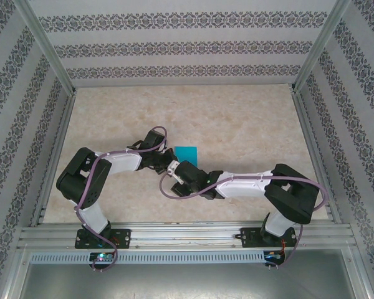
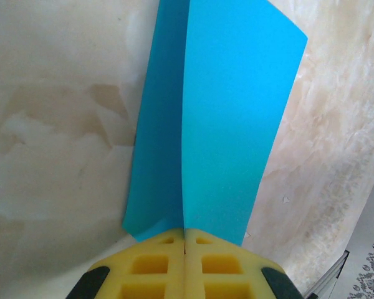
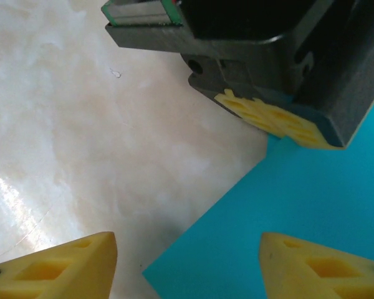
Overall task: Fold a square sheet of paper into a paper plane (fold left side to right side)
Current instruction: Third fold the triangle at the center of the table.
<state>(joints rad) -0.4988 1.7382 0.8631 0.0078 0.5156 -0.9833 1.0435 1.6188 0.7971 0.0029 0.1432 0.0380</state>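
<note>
The blue paper (image 1: 187,152) lies near the middle of the table (image 1: 237,118), right by the tips of both arms. The left gripper (image 2: 185,240) has its yellow fingers pressed tight together on the near edge of the paper, so it is holding the sheet. In the left wrist view a line runs up the paper from the fingers. A thin strip lies to the left of the line and a wider part lies to the right. The far edge of the wider part curves a little. The right gripper (image 3: 186,244) is just beside the paper. Its fingers are wide apart and there is nothing between them. In the right wrist view one finger is over the bare table and the other is over the paper. A corner of the paper points in between them. Whether these fingers touch the table cannot be told. In the same view the left gripper is at the far side of the paper, with its yellow pad on the sheet. From above, the two grippers are very close together.
</note>
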